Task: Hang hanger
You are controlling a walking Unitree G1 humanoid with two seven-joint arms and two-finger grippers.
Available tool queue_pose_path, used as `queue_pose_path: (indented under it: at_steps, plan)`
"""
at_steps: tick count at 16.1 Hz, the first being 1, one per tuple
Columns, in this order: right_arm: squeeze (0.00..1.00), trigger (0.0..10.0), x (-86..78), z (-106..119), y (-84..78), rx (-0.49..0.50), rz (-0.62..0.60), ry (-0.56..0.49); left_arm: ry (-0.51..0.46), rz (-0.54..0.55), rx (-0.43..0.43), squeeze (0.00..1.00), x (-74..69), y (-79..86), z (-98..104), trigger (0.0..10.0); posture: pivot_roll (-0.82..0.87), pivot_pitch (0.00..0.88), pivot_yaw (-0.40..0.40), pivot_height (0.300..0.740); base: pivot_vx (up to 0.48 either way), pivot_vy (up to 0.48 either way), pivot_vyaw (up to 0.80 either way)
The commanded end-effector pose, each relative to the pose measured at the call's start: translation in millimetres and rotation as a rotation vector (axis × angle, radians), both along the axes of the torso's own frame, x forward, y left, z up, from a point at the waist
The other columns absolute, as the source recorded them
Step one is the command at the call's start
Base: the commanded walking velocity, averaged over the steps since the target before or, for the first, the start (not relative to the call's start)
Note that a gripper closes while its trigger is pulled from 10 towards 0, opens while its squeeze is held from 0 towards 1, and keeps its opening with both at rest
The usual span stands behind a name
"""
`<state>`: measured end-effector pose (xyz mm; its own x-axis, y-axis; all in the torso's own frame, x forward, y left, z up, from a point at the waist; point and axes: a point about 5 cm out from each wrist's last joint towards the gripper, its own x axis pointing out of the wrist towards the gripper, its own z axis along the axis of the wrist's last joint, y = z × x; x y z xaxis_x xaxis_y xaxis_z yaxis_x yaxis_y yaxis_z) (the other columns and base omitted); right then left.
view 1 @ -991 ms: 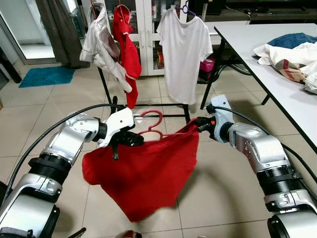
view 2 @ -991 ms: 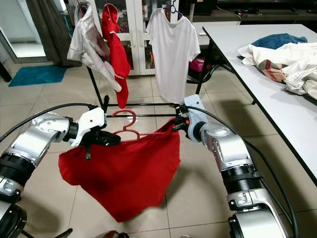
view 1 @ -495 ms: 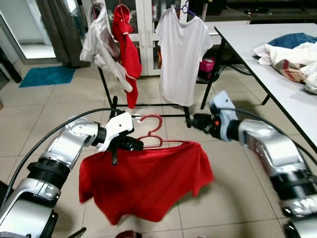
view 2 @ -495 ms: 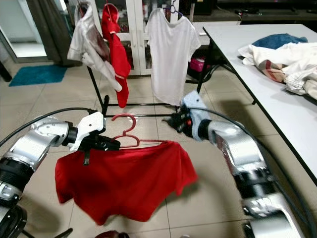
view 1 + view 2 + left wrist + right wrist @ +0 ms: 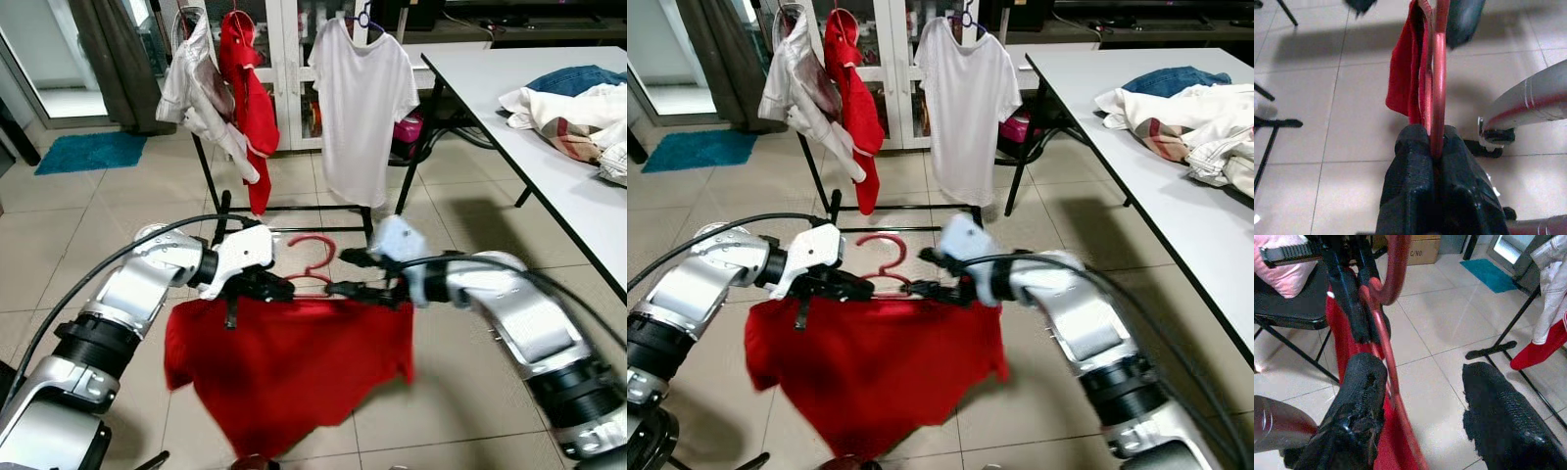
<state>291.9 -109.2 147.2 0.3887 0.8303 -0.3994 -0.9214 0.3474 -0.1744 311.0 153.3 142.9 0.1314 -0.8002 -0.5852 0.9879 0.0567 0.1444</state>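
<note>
A red hanger [image 5: 312, 257] carries a red shirt [image 5: 284, 362] that hangs low over the tiled floor. My left gripper [image 5: 263, 286] is shut on the hanger just left of the hook; the left wrist view has the red bar [image 5: 1438, 98] clamped between its fingers. My right gripper [image 5: 348, 274] is at the hanger's neck, just right of the hook, and it is open. In the right wrist view the hanger's bar [image 5: 1385, 345] runs between the two spread fingers [image 5: 1359, 396], close to one of them. The clothes rack [image 5: 208, 166] stands beyond, further back.
On the rack hang a white jacket [image 5: 201, 88], a red garment [image 5: 253, 98] and a white T-shirt [image 5: 362, 108]. A white table [image 5: 549, 147] with a pile of clothes [image 5: 578, 98] runs along the right. A blue mat [image 5: 93, 152] lies at the far left.
My right gripper let go of the shirt's right shoulder, swung left and now straddles the hanger's neck. The shirt dropped and hangs from the hanger. The left gripper kept its hold.
</note>
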Motion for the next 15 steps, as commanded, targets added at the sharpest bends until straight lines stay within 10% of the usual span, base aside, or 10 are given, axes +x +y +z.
queue_pose_path:
  at_steps: [1, 2, 3, 4, 15]
  plan:
    - [0.00, 10.0, 0.0, 1.2, 4.1, -0.015, 0.021, -0.025, -0.024, -0.035, -0.014, 0.00, -1.6, -4.5, 5.7, 0.0, -0.13, 0.000, 0.047, 0.740, 0.000, 0.000, 0.00]
    - [0.00, 8.8, -7.0, -1.0, 7.9, -0.013, 0.086, 0.000, -0.034, -0.038, -0.024, 0.00, -2.3, -7.0, 7.8, 0.0, -0.13, 0.000, 0.044, 0.740, 0.000, 0.000, 0.00]
    - [0.00, 2.7, -9.1, -1.2, 7.9, -0.009, 0.104, 0.012, -0.036, -0.035, -0.024, 0.00, -2.0, -6.7, 8.1, 0.0, -0.13, 0.000, 0.044, 0.740, 0.000, 0.000, 0.00]
    - [0.00, 0.0, -14.5, -3.0, 5.8, -0.011, 0.143, 0.048, -0.042, -0.024, -0.024, 0.00, -1.1, -4.6, 8.6, 0.0, -0.13, 0.000, 0.041, 0.740, 0.000, 0.000, 0.00]
    - [0.00, 0.0, -20.0, -9.7, 4.8, -0.036, 0.213, 0.111, -0.063, 0.019, -0.079, 0.00, 1.9, -3.5, 17.6, 0.0, -0.13, 0.000, 0.026, 0.740, 0.000, 0.000, 0.00]
